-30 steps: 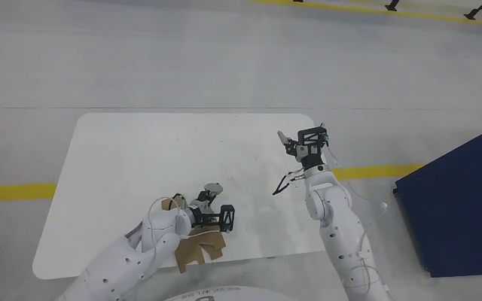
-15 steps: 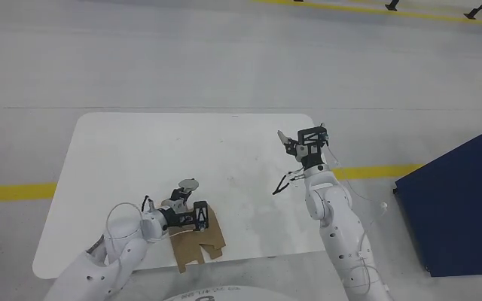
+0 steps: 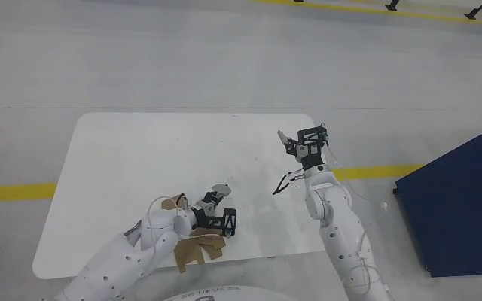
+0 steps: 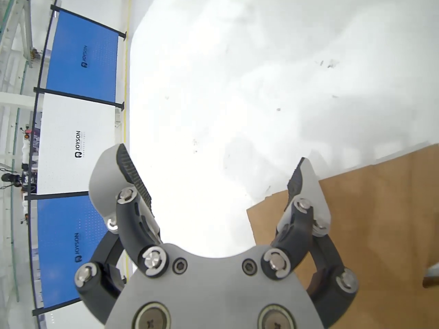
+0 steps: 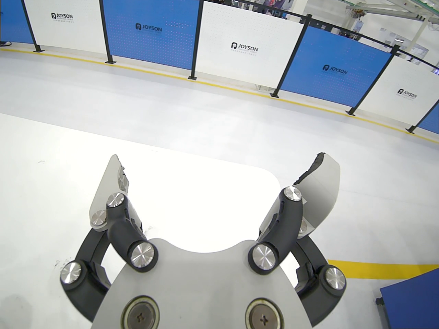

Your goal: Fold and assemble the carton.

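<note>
The flat brown carton [image 3: 199, 246] lies unfolded near the table's front edge, partly under my left arm, and a small flap [image 3: 175, 202] of it shows beyond the forearm. My left gripper [image 3: 225, 205] is open just past the carton's right edge. In the left wrist view one fingertip [image 4: 303, 179] hangs over the cardboard's corner [image 4: 360, 227], and nothing sits between the fingers of the left gripper [image 4: 212, 172]. My right gripper [image 3: 291, 141] is held open over the table's right side, far from the carton, and the right gripper [image 5: 219, 172] is empty.
The white table [image 3: 151, 150] is bare apart from the carton and faint scuffs. A dark blue panel [image 3: 444, 207] stands on the floor off the right side. A yellow floor line [image 3: 376, 171] runs behind the right arm.
The left arm swung left half a second ago, uncovering the carton, and has now come back right, slightly past its earlier spot. The right arm has stayed still.
</note>
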`<state>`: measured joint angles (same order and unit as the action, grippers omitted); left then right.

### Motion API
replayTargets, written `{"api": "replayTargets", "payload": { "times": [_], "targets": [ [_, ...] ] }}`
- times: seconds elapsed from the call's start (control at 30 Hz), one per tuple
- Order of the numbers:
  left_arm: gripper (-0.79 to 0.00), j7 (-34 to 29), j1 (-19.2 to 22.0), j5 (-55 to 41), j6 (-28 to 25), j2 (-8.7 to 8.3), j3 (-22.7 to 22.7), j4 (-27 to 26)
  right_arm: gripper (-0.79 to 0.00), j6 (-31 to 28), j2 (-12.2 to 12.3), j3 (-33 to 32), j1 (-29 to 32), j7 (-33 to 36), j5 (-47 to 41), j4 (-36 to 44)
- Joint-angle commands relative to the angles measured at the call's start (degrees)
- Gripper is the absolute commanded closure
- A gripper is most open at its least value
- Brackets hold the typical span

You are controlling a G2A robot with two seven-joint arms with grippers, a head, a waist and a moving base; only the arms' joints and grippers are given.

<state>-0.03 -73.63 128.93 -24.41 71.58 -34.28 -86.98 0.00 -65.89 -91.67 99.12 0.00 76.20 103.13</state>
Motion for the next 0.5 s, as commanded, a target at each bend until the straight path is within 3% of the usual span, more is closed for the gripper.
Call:
{"api": "replayTargets", "payload": {
  "times": [0.0,0.2,0.47],
  "targets": [
    [-0.785,-0.78,1.37,-0.17,0.05,0.71,1.06,2.70,-0.785,0.00,0.00,0.00,0.00,0.00,0.00,0.00],
    [-0.785,-2.10,1.25,-0.20,-0.23,0.35,-0.66,5.41,-0.785,0.00,0.00,0.00,0.00,0.00,0.00,0.00],
    [-0.785,-0.90,-5.02,1.79,-1.09,-3.31,-8.07,-0.98,-0.785,0.00,0.00,0.00,0.00,0.00,0.00,0.00]
  ]
}}
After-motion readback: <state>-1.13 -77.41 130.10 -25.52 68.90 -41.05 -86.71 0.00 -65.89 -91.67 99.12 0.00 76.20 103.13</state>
